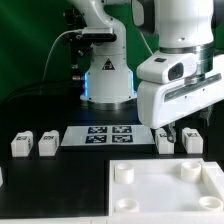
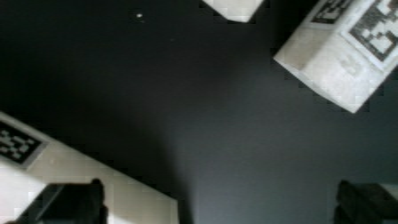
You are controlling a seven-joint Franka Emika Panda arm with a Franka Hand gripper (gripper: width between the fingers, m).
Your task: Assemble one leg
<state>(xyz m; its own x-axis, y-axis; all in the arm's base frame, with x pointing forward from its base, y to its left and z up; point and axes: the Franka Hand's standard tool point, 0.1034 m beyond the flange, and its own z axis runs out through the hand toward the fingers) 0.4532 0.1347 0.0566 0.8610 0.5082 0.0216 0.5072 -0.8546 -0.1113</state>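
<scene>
1. Exterior view: the gripper (image 1: 180,128) hangs low on the right of the scene, just above the dark table (image 1: 40,190). Nothing sits between its fingers.
2. The leg (image 1: 165,143) stands on the table almost straight beneath the gripper, a little to the exterior view's left of it and on the far side. A second leg (image 1: 193,143) stands just beside the first, to the exterior view's right.
3. A third leg (image 1: 47,142) and a fourth leg (image 1: 22,143) sit well apart from the gripper, past the marker board (image 1: 108,135) on the left. By my judgement the right-hand pair is the natural choice.
4. The square panel (image 1: 160,190) lies nearer the camera, with a corner socket (image 1: 122,172) facing up. It is near the right-hand legs but not touching them.
5. Wrist view: the two dark fingertips (image 2: 71,203) stand wide apart, so the gripper (image 2: 222,205) is released and empty, with bare table and the end of a white piece showing between them.
6. A leg (image 2: 347,50) with its code tags lies ahead of the fingers and off to one side, outside the gap. Its long edge runs at a slant to the line joining the fingertips. I judge the coming move needs a shift toward it and a turn of the wrist before closing.
7. A white tagged piece (image 2: 27,150) shows at the opposite side; I cannot tell which part it is.
</scene>
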